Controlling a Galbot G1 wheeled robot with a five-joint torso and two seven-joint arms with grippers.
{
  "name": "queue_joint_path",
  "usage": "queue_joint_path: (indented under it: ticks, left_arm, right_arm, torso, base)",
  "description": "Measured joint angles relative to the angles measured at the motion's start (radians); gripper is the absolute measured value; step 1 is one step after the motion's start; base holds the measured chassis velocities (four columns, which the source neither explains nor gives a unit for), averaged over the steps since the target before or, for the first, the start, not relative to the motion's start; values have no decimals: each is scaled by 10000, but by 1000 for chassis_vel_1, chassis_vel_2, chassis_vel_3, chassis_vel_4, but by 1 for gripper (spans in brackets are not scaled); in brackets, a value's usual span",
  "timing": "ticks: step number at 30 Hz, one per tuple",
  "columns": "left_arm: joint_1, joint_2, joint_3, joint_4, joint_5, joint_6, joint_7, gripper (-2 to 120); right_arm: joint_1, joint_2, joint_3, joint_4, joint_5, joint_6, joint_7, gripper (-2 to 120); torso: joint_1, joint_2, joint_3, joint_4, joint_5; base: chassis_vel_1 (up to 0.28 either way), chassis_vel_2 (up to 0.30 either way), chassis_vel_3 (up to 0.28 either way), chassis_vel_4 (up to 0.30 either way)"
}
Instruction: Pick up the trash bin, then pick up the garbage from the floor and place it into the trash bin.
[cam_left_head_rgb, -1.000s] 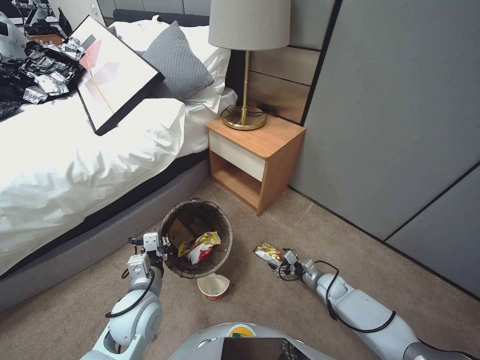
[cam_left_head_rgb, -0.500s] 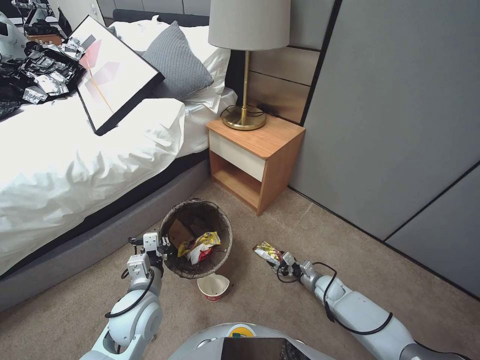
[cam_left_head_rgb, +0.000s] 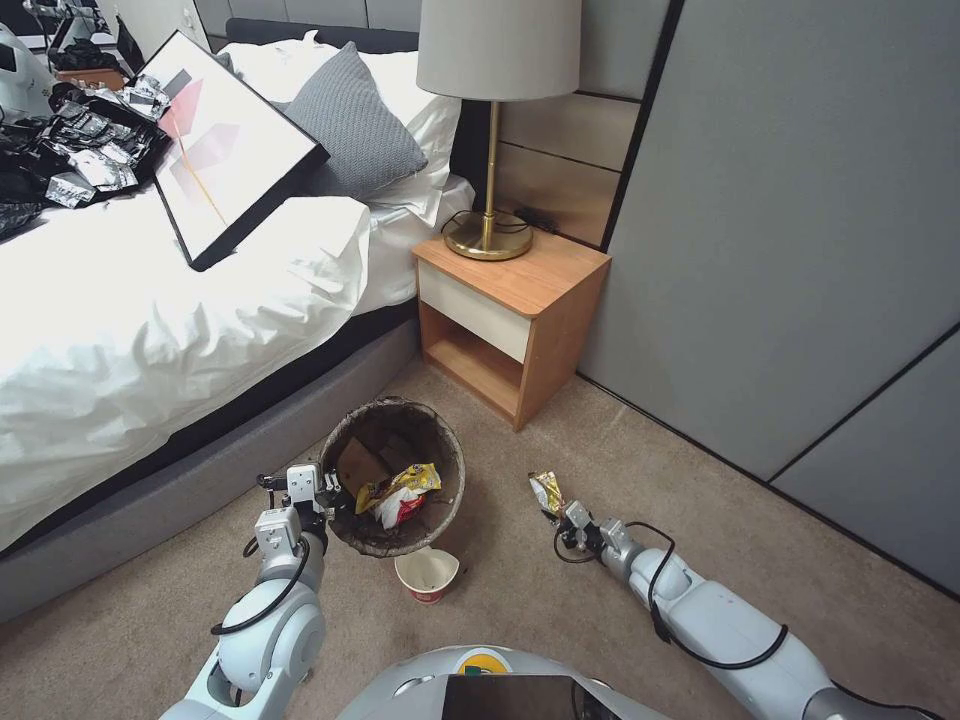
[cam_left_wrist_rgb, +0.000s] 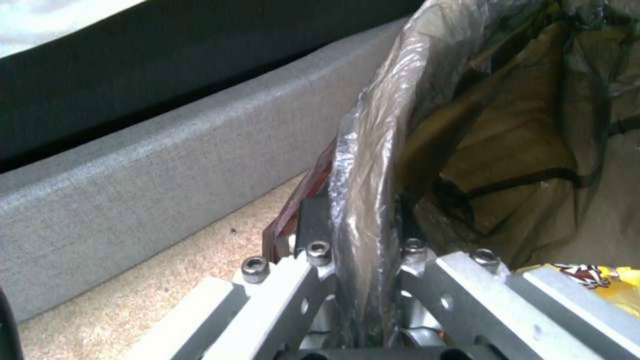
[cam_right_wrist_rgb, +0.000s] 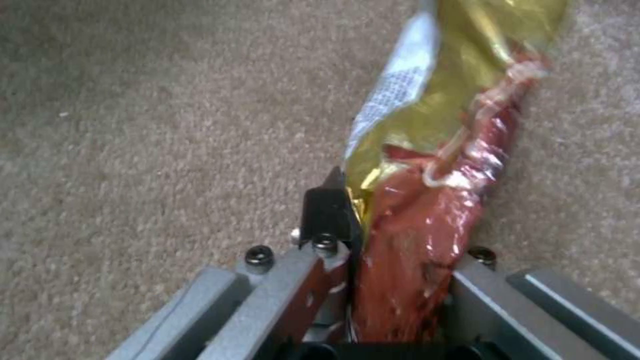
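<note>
The trash bin (cam_left_head_rgb: 440, 455) stands on the carpet beside the bed, its clear liner folded over the rim (cam_left_wrist_rgb: 373, 165). Tan paper and a yellow wrapper (cam_left_head_rgb: 400, 490) lie inside it. My left gripper (cam_left_head_rgb: 322, 502) is shut on the near-left rim, one finger inside and one outside, as the left wrist view (cam_left_wrist_rgb: 360, 250) shows. To the bin's right, my right gripper (cam_left_head_rgb: 562, 522) is shut on a yellow-and-red snack wrapper (cam_left_head_rgb: 546, 491), which stands up from the fingers (cam_right_wrist_rgb: 327, 210) just above the carpet. A red-and-white noodle cup (cam_left_head_rgb: 427, 574) sits upright on the floor in front of the bin.
A wooden nightstand (cam_left_head_rgb: 515, 300) with a lamp (cam_left_head_rgb: 492, 130) stands behind the bin. The bed's grey base (cam_left_head_rgb: 200, 480) runs along the left. Grey wall panels (cam_left_head_rgb: 800, 250) close off the right. Open carpet (cam_left_head_rgb: 560, 620) lies between my arms.
The snack wrapper lay flat on the carpet before; now it stands upright in my right gripper, drawn slightly right. The left arm and the bin have not moved.
</note>
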Motion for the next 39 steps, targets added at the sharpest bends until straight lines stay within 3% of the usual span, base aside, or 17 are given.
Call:
queue_joint_path:
  ticks: [17,21,23,24,26,28,30,32,33,38,39]
  left_arm:
    - [-69,-1,37,82,3,-3,-3,0]
    - [-70,16,39,86,3,-3,-5,0]
    - [-61,31,71,104,6,-3,-3,0]
    - [-61,31,71,104,6,-3,-3,0]
    - [-57,29,143,148,29,-2,2,0]
    - [-56,27,160,157,39,0,4,0]
    - [-23,24,243,188,95,9,19,0]
    - [-20,24,247,189,98,10,20,0]
    - [23,46,303,190,133,19,35,0]
    - [48,114,312,190,150,40,41,0]
    - [50,129,316,185,152,46,43,0]
  right_arm:
    - [-1,-76,54,231,-1,-4,255,0]
    - [-150,-224,513,1054,-7,-99,754,0]
    - [-279,-448,966,2308,181,-177,1516,0]
    - [-279,-448,966,2308,181,-177,1516,0]
    - [-405,-721,1517,3812,471,-155,2398,0]
    - [-433,-781,1637,4099,480,-122,2565,0]
    - [-558,-966,2212,5565,610,-53,3215,0]
    - [-565,-978,2253,5694,627,-54,3259,0]
    - [-591,-1059,2542,7065,822,-133,3760,0]
    - [-256,-1073,2454,9194,1148,-346,4374,0]
    - [-44,-1063,2283,9699,1239,-376,4399,0]
  torso:
    - [0,0,0,1,-1]
    - [0,0,0,1,-1]
    - [0,0,0,4,-1]
    - [0,0,0,4,-1]
    - [0,0,0,4,-2]
    - [0,0,0,4,-3]
    - [0,0,0,-1,-1]
    - [0,0,0,-1,-2]
    - [0,0,0,3,-2]
    - [0,0,0,-4,1]
    - [0,0,0,4,-3]
  base:
    - [0,0,0,0]
    - [0,0,0,0]
    - [0,0,0,0]
    - [0,0,0,0]
    - [0,0,0,0]
    - [0,0,0,0]
    - [0,0,0,0]
    - [0,0,0,0]
    - [0,0,0,0]
    - [0,0,0,0]
    - [0,0,0,0]
